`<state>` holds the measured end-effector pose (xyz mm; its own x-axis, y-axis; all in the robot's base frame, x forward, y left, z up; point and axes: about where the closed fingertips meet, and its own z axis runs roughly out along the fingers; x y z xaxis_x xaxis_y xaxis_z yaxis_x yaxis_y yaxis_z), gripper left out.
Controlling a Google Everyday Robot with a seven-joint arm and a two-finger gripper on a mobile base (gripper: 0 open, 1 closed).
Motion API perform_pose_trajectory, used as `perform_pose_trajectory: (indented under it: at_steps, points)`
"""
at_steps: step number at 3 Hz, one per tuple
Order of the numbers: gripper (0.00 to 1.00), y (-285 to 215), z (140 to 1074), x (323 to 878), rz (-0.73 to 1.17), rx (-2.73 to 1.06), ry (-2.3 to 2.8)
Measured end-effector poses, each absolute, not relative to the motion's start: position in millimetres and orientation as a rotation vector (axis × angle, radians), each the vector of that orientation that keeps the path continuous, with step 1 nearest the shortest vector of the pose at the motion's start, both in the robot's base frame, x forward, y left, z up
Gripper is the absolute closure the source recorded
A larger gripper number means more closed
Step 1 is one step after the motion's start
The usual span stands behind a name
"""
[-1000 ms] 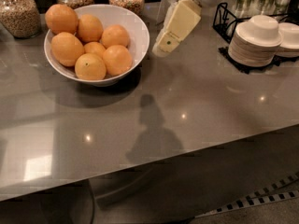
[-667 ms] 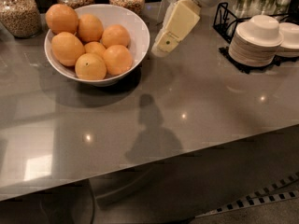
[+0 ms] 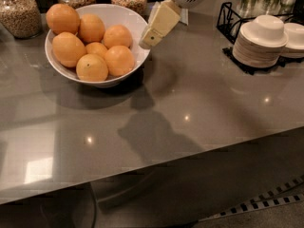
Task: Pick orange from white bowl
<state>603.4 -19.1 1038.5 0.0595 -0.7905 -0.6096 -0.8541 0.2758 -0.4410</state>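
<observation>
Orange, round smooth plain fruit (image 3: pixel 118 60), lies in the right side of the bowl, touching neighbours. Grey polished stone counter (image 3: pixel 190 127) carries everything. Wide glossy white ceramic bowl (image 3: pixel 127 14) sits back left, holding six other oranges (image 3: pixel 62 18) too. Stack of small white plates (image 3: pixel 259 49) rests in black wire rack (image 3: pixel 227 19), back right. Cream robot hand (image 3: pixel 148 39) hangs tilted just above bowl's right rim, near the orange, not touching it; released or clenched, cannot tell. Glass jar of grain (image 3: pixel 19 13) stands left of bowl.
</observation>
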Motion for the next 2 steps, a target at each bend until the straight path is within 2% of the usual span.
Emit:
perform_pose_trajectory:
  at_steps: [2]
  points:
    - [0.00, 36.4, 1030.7, 681.1, 0.127, -1.468, 1.586]
